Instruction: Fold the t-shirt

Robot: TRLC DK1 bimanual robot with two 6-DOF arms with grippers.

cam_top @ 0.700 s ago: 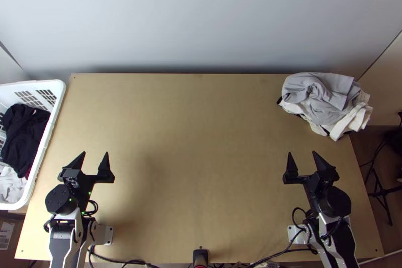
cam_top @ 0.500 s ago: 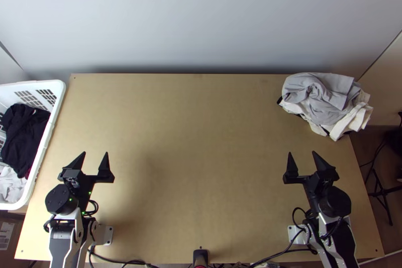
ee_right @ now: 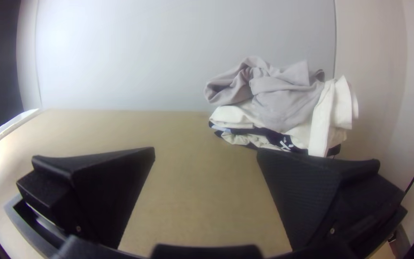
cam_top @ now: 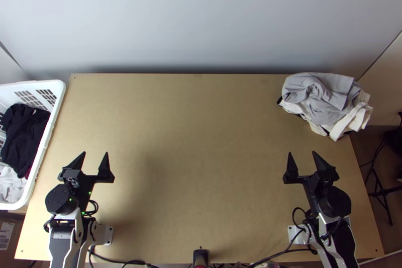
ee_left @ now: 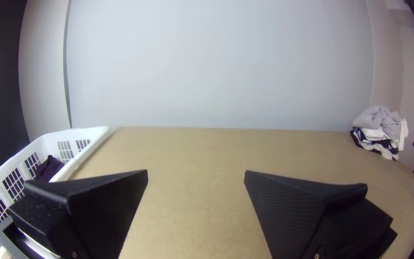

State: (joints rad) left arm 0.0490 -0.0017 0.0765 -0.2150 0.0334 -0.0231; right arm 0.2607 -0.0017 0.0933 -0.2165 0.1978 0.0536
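left gripper (cam_top: 95,153): spread wide, empty, table's (cam_top: 201,127) near left
right gripper (cam_top: 302,152): ditto, table's near right
grey-white pile (cam_top: 324,102): table's far right corner
dark cloth (cam_top: 25,137): basket (cam_top: 30,84) left of table
t-shirt: I can't tell which

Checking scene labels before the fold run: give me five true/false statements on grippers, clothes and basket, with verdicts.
1. The left gripper and right gripper are both open. True.
2. A grey garment lies bunched atop the pile of clothes. True.
3. The right gripper grips the grey garment. False: it holds nothing.
4. The white basket contains dark clothing. True.
5. The pile of clothes sits in the basket. False: it's at the table's far right corner.
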